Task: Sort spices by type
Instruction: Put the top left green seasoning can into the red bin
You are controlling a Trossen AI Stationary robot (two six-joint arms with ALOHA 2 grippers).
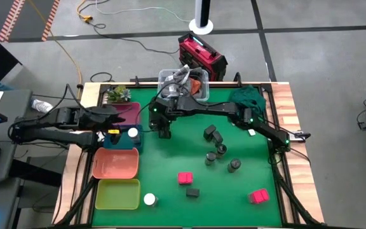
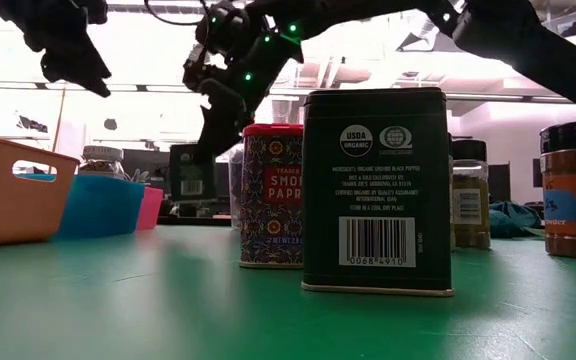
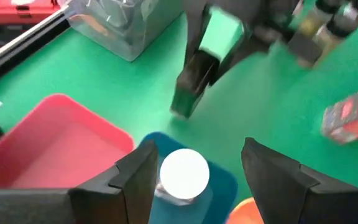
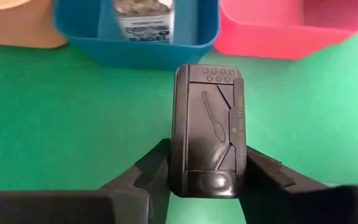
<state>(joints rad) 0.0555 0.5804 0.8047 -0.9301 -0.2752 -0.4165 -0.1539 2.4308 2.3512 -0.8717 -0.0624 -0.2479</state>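
While the high view hides it under the right gripper (image 1: 164, 131), the right wrist view shows a black box (image 4: 209, 130) clamped between its fingers near the blue tray (image 4: 135, 46). Left gripper (image 3: 197, 177) hangs open over a white-topped jar (image 3: 183, 173).

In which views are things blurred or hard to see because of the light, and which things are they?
Low view: bright glare from the room behind turns both arms into dark silhouettes; the black rectangular tin in front stays sharp. Left wrist view: the pink-red rectangular box and the right claw farther off are smeared. Right wrist view: the label of the white-topped round jar in the blue plastic tray is soft.
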